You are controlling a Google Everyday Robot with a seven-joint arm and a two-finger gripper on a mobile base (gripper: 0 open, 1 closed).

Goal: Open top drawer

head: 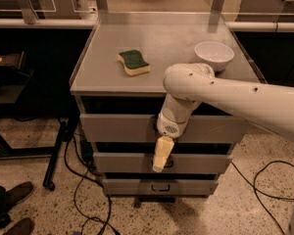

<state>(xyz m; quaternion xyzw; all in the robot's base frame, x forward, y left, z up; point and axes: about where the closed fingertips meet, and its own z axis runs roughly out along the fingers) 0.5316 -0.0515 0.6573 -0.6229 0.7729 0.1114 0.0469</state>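
Top drawer (117, 129), right under the worktop (161, 38), looks shut to me, so basically 0 progress yet. The claw (162, 153) hangs just below that drawer's front, about mid-width; can't tell if it's open or closed. The whole grab-and-pull is left.

Cream claw (158, 164) below grey top drawer (117, 127); green-yellow sponge (134, 62); perhaps white bowl (214, 56).

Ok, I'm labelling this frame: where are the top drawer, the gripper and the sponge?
top drawer (117, 128), camera view, left of its grey front.
gripper (159, 160), camera view, pale lower end, before the middle drawer (122, 163).
sponge (134, 62), camera view, green top face.
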